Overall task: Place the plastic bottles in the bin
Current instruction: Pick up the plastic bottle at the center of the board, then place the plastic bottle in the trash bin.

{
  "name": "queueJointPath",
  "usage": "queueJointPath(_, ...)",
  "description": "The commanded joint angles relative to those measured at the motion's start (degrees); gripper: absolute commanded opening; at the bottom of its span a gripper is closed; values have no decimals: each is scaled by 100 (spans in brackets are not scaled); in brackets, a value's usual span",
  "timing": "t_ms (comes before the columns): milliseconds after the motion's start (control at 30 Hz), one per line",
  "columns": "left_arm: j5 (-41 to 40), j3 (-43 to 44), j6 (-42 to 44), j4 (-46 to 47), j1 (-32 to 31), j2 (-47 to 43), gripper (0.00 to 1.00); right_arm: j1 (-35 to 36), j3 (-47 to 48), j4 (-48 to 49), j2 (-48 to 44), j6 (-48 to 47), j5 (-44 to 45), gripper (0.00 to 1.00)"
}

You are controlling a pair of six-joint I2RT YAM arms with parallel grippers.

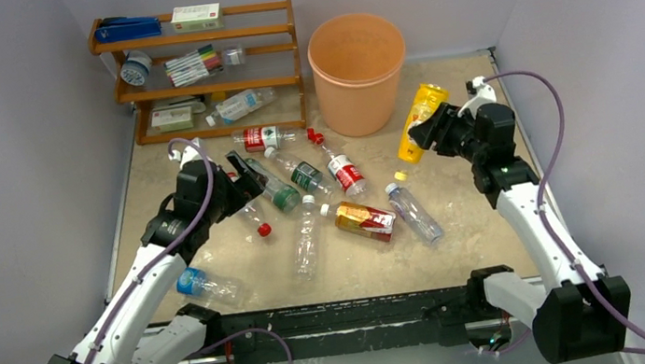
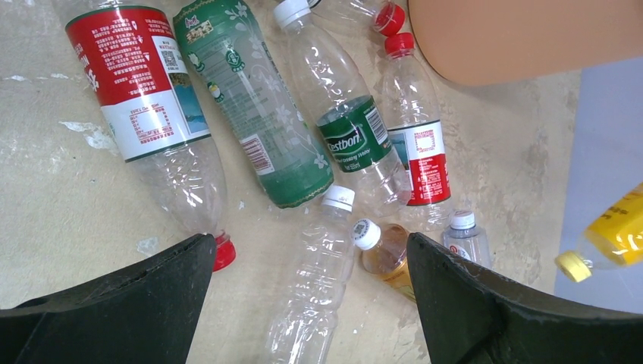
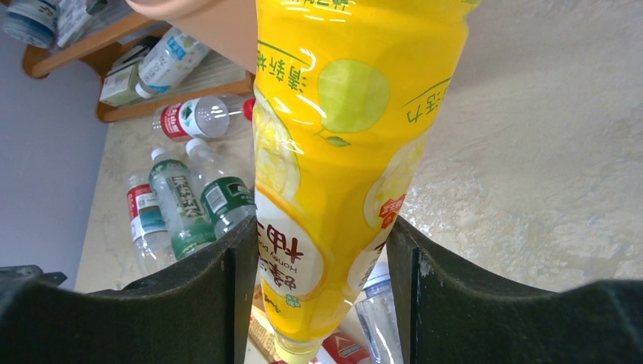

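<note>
Over at the far left a low wooden shelf [image 1: 200,66] stands against the back wall, with small boxes, marker pens and one clear bottle on its boards. Near the front left, beside the left arm, a clear plastic bottle with a blue label [image 1: 205,285] lies alone on the sandy table [image 1: 477,237]. The left end effector [image 2: 308,241] hangs over the heap with its fingers spread wide apart and nothing between them. Just beyond it lie a clear bottle with a big red label [image 2: 140,98], a green-tinted bottle [image 2: 254,106], a clear bottle with a green band [image 2: 345,121] and a slim bottle with a red-and-white label [image 2: 421,144], all on their sides and crowded together. Nearer the front lie an unlabelled clear bottle [image 1: 306,241], an amber bottle with a red label [image 1: 364,219] and a clear bottle with a pale cap [image 1: 414,212]. The round orange-peach plastic bin [image 1: 358,69] stands upright at the back, and every bottle I can see is outside it. Just right of it the yellow plastic bottle [image 3: 334,152] is tilted, cap end down towards the front, and the right end effector [image 3: 322,227] is clamped on its body, a finger pressed to each side; I cannot tell whether the cap touches the table
</note>
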Motion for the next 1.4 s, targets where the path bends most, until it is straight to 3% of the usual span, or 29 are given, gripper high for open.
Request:
queueJointPath(0, 26, 0, -102, 199, -39, -159, 97, 5, 814, -417, -216, -216, 148, 39)
queueJointPath(233, 33, -97, -157, 199, -40, -285, 97, 7, 1738, -473, -15, -194, -8, 39)
queueJointPath(500, 24, -69, -183, 67, -33, -475, 97, 6, 2854, -83, 860, -26, -38, 40)
queueJointPath(1100, -46, -12, -315, -427, -40, -996, 97, 13, 5295, 886, 3596, 366, -189, 42)
queueJointPath(1367, -125, 150, -269, -633, -33, -1030, 97, 72, 6318, 713, 4758, 387, -333, 43)
